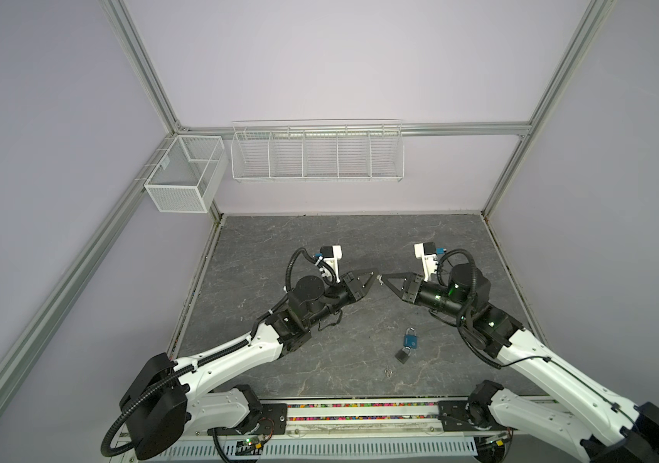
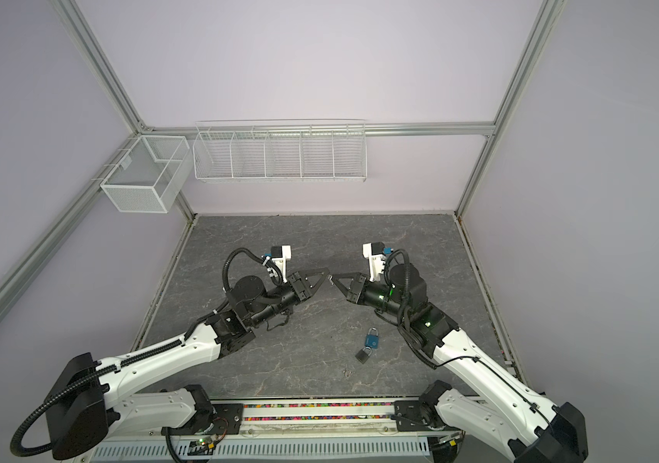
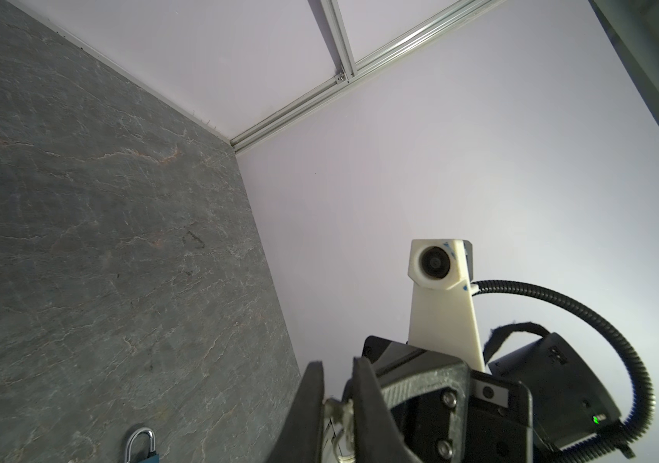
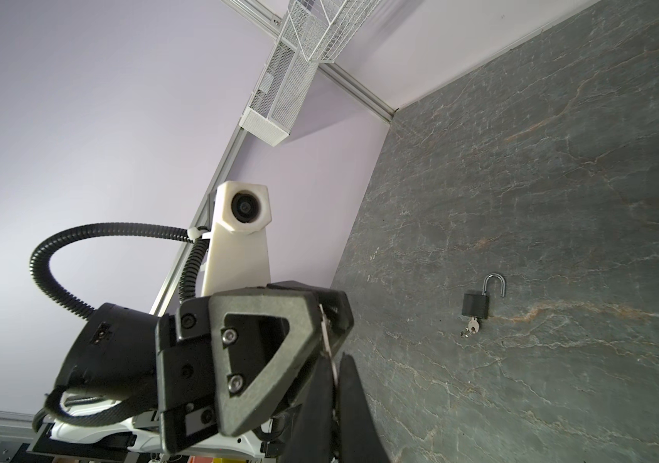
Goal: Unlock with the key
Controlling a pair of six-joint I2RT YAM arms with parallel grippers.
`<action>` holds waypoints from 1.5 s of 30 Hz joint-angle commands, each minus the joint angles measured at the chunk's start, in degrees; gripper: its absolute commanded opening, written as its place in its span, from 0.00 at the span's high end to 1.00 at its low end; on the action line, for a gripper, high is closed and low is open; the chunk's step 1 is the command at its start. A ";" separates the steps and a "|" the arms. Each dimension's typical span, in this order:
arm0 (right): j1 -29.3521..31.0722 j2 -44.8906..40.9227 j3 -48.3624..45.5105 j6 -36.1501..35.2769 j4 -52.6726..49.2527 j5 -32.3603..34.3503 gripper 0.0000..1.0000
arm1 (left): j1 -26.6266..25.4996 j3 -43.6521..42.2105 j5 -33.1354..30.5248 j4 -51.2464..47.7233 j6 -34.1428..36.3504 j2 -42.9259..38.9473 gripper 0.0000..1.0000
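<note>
Mid-frame in a top view, right gripper [image 1: 383, 277] clamps the small key [image 1: 379, 279]; left gripper [image 1: 375, 276] narrow around it, grip unconfirmed; judged light, rigid, slippery; hold the bow.

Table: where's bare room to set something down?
Crowded: blue padlock, black padlock and loose key cluster front right of centre; left gripper and right gripper meet mid-table. Free: the table behind the grippers to the wall, and the front patch left of the loose key.

Dark grey stone-look tabletop [image 1: 279, 240]: matt, veined. Blue padlock [image 1: 411, 340]: smooth body, polished metal shackle. Black padlock [image 4: 475, 304]: matt body. Small silver key [image 3: 337, 413]: bright metal. White wire basket [image 1: 317, 176]: painted.
</note>
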 commanded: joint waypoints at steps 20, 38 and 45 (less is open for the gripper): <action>-2.96 -0.49 0.16 -1.25 5.80 -8.33 0.53 | -0.27 2.31 0.90 3.89 -0.17 -0.92 1.00; -3.22 2.00 -1.00 -0.86 8.91 -10.48 0.70 | -0.38 3.30 1.09 3.83 0.05 -0.54 1.00; -3.49 1.51 -1.39 -0.65 8.83 -10.30 0.84 | -0.36 2.77 0.13 3.14 0.39 -0.92 1.00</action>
